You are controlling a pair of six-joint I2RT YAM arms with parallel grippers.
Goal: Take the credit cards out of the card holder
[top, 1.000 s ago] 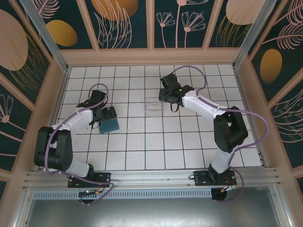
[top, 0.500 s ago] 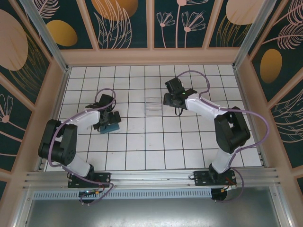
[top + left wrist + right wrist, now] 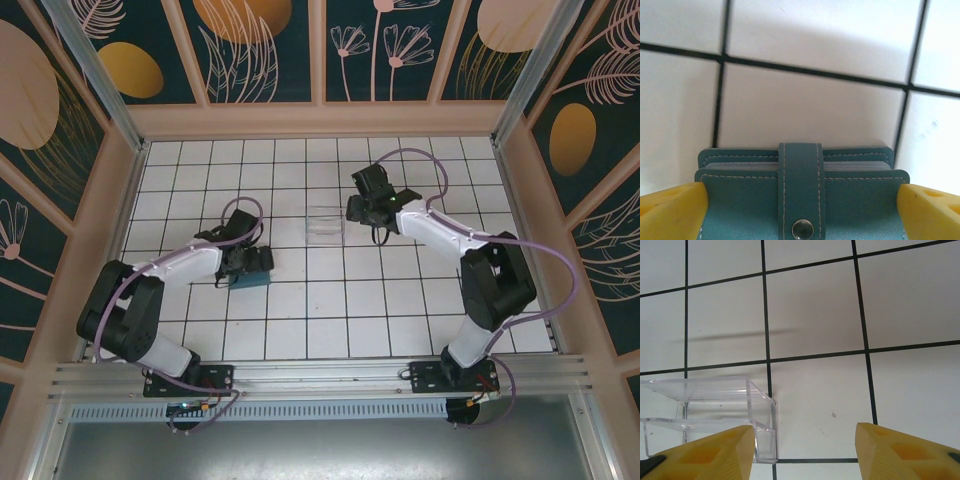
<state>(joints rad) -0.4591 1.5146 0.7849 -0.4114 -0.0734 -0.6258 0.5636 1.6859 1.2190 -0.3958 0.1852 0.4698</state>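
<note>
Left claw (image 3: 800, 210) straddling the card holder (image 3: 800, 200) — snap strap fastened.
I see its fingers spread wide, flanking both sides; right claw (image 3: 802, 452) apart beside the clear box (image 3: 710, 415).

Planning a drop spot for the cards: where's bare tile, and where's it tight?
Bare: the near tiles between the two arm bases, and the far row by the back wall. Tight: the middle band, with the left gripper around the card holder, the clear box and right gripper.
</note>
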